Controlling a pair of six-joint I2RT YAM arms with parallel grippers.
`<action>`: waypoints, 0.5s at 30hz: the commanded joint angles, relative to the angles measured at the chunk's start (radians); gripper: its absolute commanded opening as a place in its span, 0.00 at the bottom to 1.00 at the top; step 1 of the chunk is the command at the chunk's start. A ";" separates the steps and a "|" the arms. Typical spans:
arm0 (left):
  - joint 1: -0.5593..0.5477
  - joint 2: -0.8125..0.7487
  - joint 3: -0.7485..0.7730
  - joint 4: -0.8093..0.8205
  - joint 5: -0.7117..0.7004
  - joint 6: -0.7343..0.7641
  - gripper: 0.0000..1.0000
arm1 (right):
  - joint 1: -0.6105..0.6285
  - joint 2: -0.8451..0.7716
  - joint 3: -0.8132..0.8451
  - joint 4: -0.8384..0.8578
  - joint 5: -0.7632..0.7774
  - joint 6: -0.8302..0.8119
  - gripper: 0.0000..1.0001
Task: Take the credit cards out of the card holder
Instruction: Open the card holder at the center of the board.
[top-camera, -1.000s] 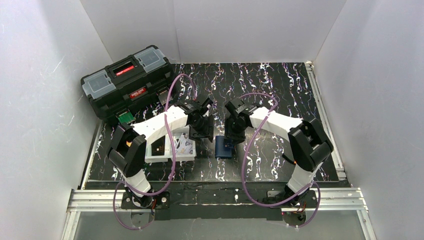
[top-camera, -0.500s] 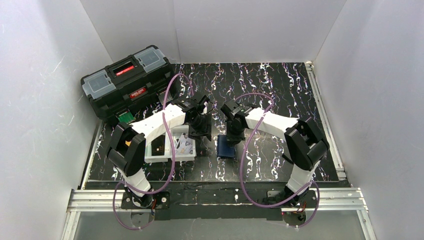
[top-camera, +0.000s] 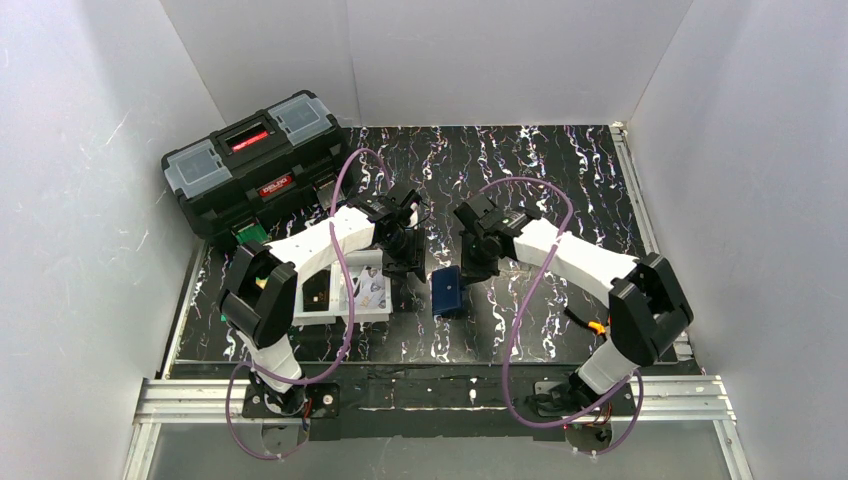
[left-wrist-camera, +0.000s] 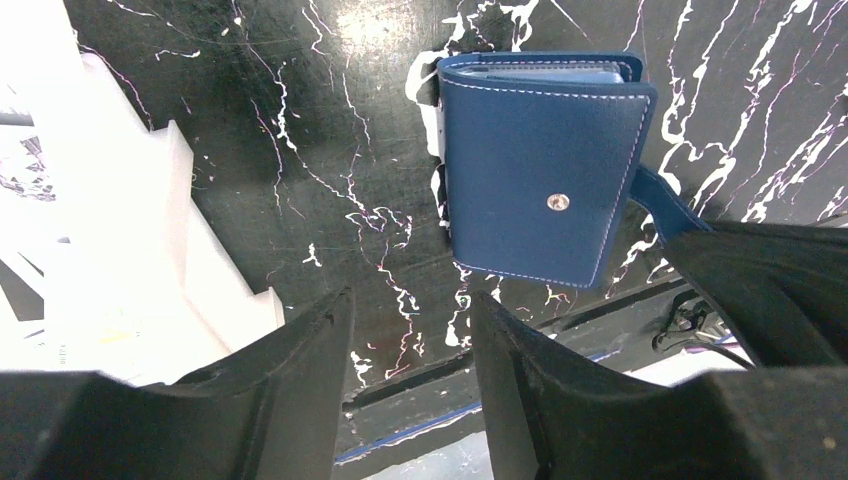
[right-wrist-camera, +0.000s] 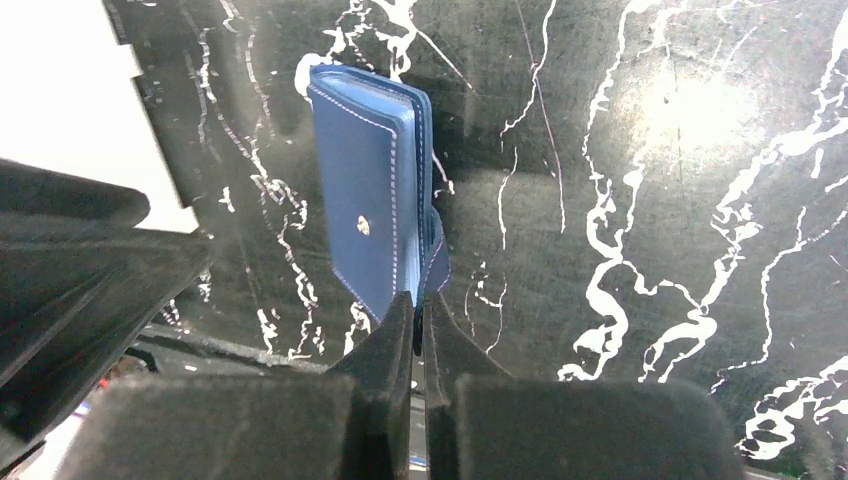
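— Black marbled tabletop (top-camera: 560, 170), white walls around it. Where's your target?

— Dead centre: the navy-blue soft bifold card holder (left-wrist-camera: 545, 170), folded, credit cards hidden inside. Your right gripper (right-wrist-camera: 420, 318), at its 1 o'clock, has its fingers pressed together on the blue closure strap (left-wrist-camera: 655, 195), likely to peel it open.

— And your left gripper (left-wrist-camera: 410, 300)?

— Spread at 10 o'clock, probably to steady it. The black plastic toolbox (top-camera: 250, 160) sits farther out.

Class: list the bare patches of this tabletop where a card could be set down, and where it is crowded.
Free: far strip right of the toolbox; right side, between right arm and rail. Crowded: around the card holder and the white tray.
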 joint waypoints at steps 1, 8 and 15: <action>-0.008 -0.007 0.034 -0.015 0.018 0.003 0.45 | -0.013 -0.120 0.015 -0.037 0.011 -0.008 0.01; -0.014 -0.004 0.029 -0.010 0.018 0.002 0.45 | -0.013 -0.147 0.039 -0.034 -0.096 0.010 0.01; -0.020 -0.007 0.016 0.002 0.027 -0.002 0.45 | -0.020 -0.121 0.042 -0.043 -0.081 -0.008 0.01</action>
